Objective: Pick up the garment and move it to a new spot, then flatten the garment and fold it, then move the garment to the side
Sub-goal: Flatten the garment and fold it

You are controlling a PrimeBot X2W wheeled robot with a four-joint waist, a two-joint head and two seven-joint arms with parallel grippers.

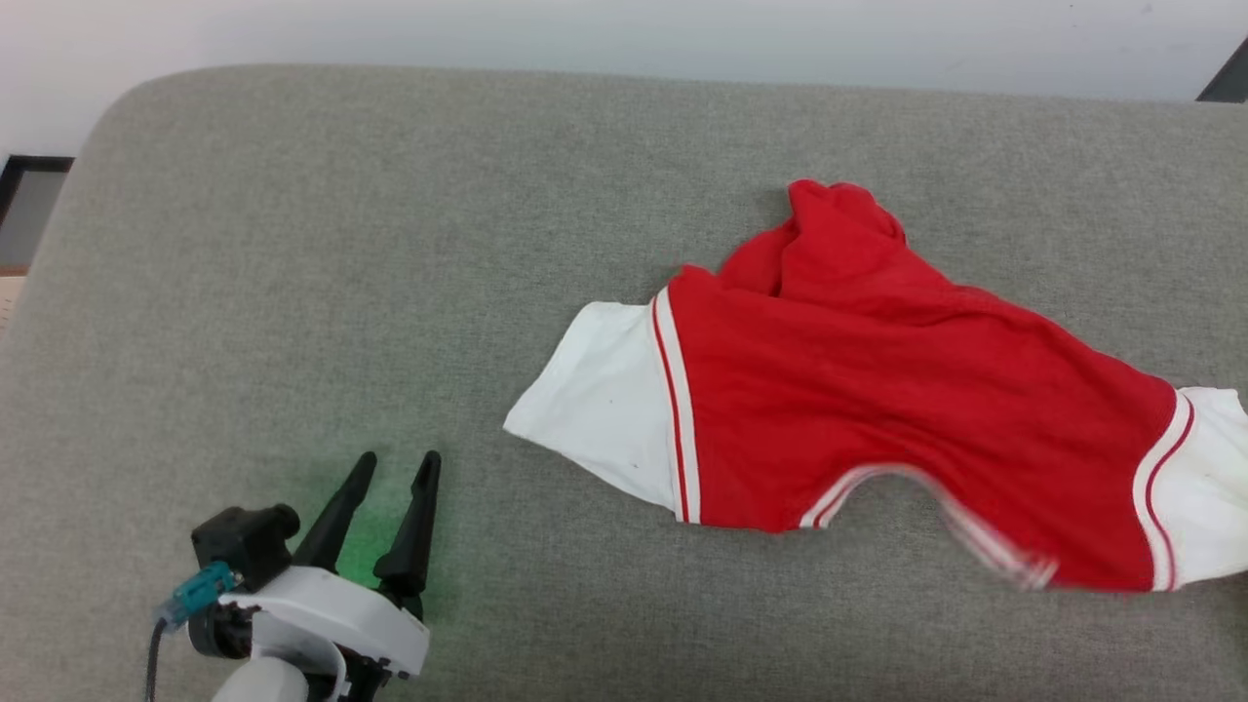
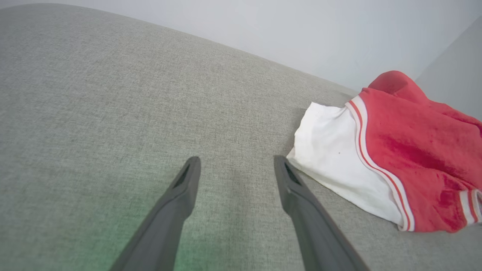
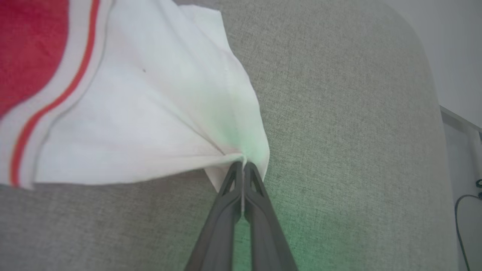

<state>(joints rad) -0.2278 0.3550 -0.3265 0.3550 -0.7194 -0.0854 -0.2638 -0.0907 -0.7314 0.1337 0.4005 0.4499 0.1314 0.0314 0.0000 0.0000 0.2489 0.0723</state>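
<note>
The garment (image 1: pixel 877 390) is bright red with white ends and thin red stripes. It lies spread across the right half of the grey cushion (image 1: pixel 390 244). My left gripper (image 1: pixel 398 466) stands open at the lower left, empty, a short way left of the garment's white left end (image 2: pixel 331 158). In the right wrist view my right gripper (image 3: pixel 242 165) is shut on the garment's white right end (image 3: pixel 150 113), which bunches at the fingertips and lifts a little off the cushion. A red bunched part (image 1: pixel 838 224) rises at the garment's far side.
The grey cushion's rounded far edge (image 1: pixel 585 78) meets a pale wall. Bare cushion (image 2: pixel 113 94) stretches ahead of and left of my left gripper. A dark cable (image 3: pixel 465 210) hangs beyond the cushion's right edge.
</note>
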